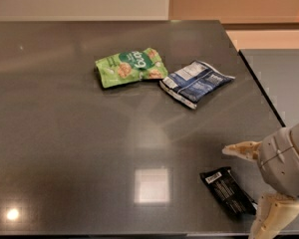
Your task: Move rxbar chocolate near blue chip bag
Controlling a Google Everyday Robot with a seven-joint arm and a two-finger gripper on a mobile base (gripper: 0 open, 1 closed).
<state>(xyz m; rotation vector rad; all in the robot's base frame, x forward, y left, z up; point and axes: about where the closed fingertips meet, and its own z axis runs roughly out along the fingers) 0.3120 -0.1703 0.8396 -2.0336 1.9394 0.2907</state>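
The rxbar chocolate [227, 191] is a small flat black wrapper with a white barcode patch, lying near the table's front right edge. The blue chip bag [195, 80] is a crumpled dark blue foil bag with a white label, lying further back on the table. My gripper [255, 184] is at the lower right, just right of the bar. Its two tan fingers are spread open and empty. One fingertip [239, 150] is behind the bar and the other [270, 218] is at the bar's right end.
A green snack bag [130, 66] lies just left of the blue chip bag, almost touching it. The dark grey table [79, 148] has its right edge close to the gripper and its front edge just below the bar.
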